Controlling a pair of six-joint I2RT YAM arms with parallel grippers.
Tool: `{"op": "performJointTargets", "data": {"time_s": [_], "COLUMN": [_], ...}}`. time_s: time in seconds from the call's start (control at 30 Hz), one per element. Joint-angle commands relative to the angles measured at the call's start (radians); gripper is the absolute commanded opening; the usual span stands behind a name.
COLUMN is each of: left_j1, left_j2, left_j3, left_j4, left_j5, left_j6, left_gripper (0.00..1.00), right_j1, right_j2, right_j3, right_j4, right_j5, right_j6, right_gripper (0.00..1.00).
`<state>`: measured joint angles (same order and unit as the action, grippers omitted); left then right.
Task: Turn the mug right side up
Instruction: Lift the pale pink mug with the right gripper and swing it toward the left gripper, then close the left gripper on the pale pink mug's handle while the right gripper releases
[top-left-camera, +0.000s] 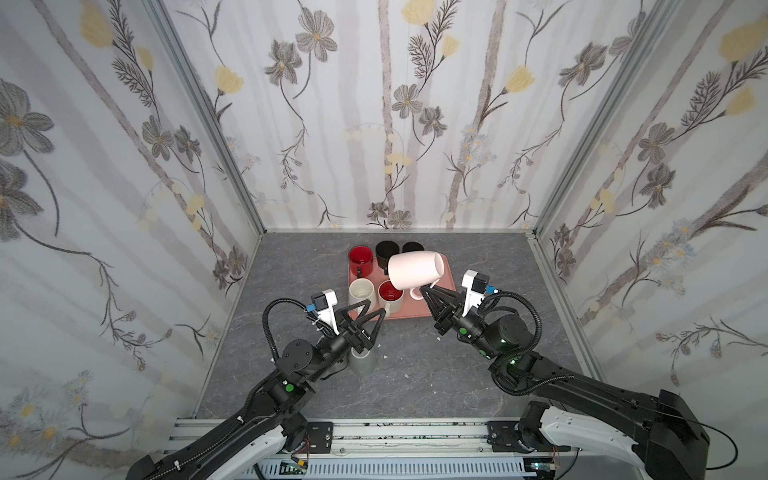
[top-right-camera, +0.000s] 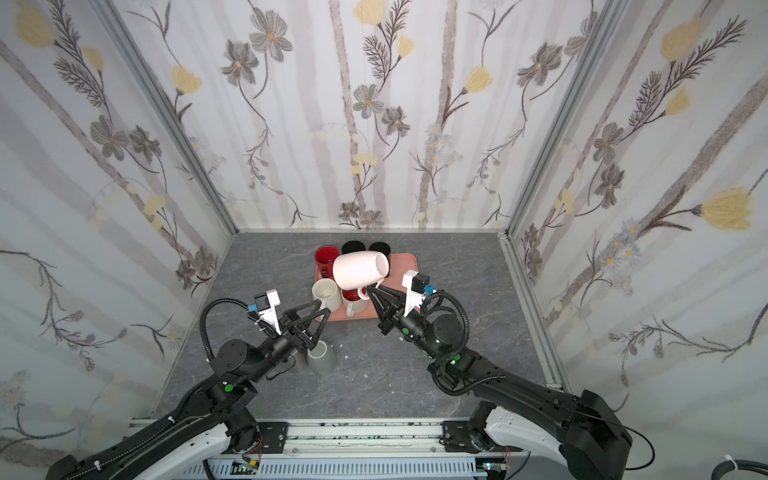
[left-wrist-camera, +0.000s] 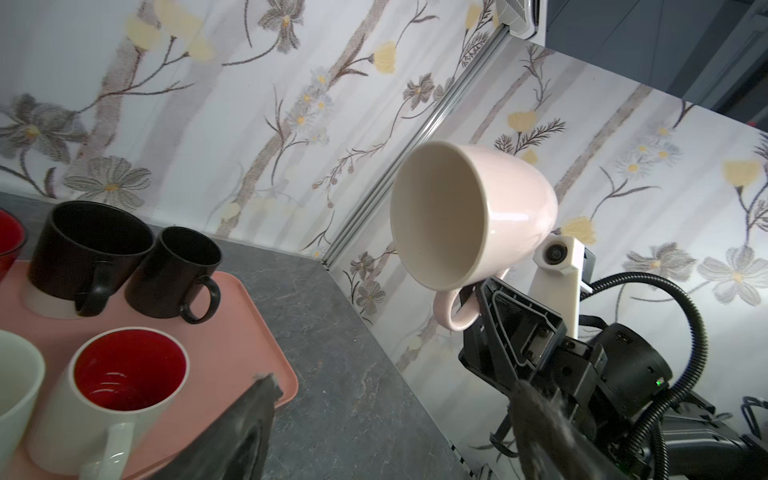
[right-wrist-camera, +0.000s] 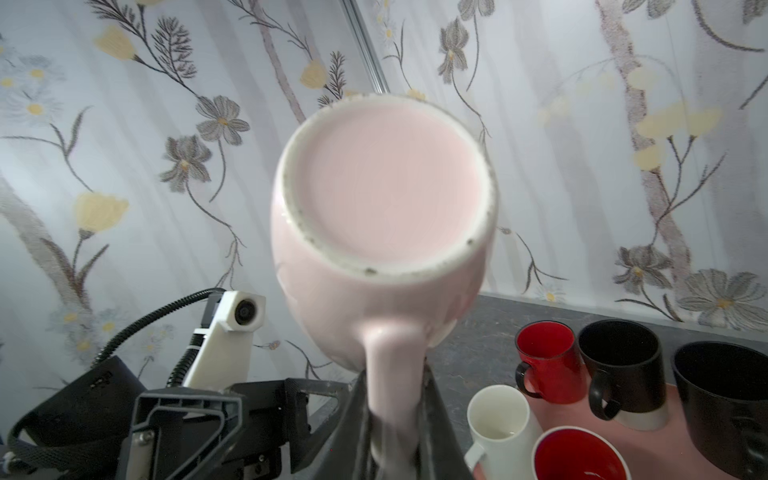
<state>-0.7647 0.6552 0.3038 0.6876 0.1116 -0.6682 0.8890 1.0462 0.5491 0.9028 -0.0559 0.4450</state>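
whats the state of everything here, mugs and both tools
pink mug: airborne, on its side
right tool: shut on the pink mug's handle
left tool: open, empty
red mug: upright on tray
big black mug: upright
small black mug: upright
white mug: upright
red-lined mug: upright
grey mug: on table, partly hidden, pose unclear

left fingers (top-left-camera: 379, 322) spread — arm forward | right fingers (top-left-camera: 434, 299) pinched — wrist raised

Pink mug (top-left-camera: 415, 270) held over tray (top-right-camera: 402, 266), upright mugs (top-left-camera: 360, 291) fill left, right side bare
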Motion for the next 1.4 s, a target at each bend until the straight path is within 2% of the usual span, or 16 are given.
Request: {"op": "performJointTargets", "data": {"time_s": [0.0, 0.2, 0.57, 0.9, 1.2, 1.37], "left_j1": [0.001, 0.0, -0.005, -0.015, -0.022, -0.028], "left_j2": [0.027, 0.088, 0.153, 0.171, 0.175, 0.176], "left_j3": [-0.01, 0.003, 0.024, 0.053, 0.055, 0.063], "left_j4": [0.215, 0.35, 0.442, 0.44, 0.429, 0.404], "left_j5": [0.09, 0.132, 0.131, 0.122, 0.102, 0.09], "left_j6": [-0.041, -0.069, -0.087, -0.076, -0.068, -0.064], "left_gripper": [0.82, 0.76, 0.54, 0.38, 0.29, 0.14], "right_j1": [0.001, 0.003, 0.054, 0.085, 0.112, 0.119], "right_j2": [0.034, 0.104, 0.187, 0.246, 0.285, 0.3], "right_j3": [0.029, 0.04, 0.081, 0.109, 0.114, 0.124], "right_j4": [0.217, 0.364, 0.445, 0.445, 0.463, 0.466], "right_j5": [-0.1, -0.168, -0.174, -0.152, -0.116, -0.12], "right_j6": [0.083, 0.182, 0.235, 0.256, 0.281, 0.288], "right_gripper": [0.0, 0.0, 0.0, 0.0, 0.0, 0.0]}}
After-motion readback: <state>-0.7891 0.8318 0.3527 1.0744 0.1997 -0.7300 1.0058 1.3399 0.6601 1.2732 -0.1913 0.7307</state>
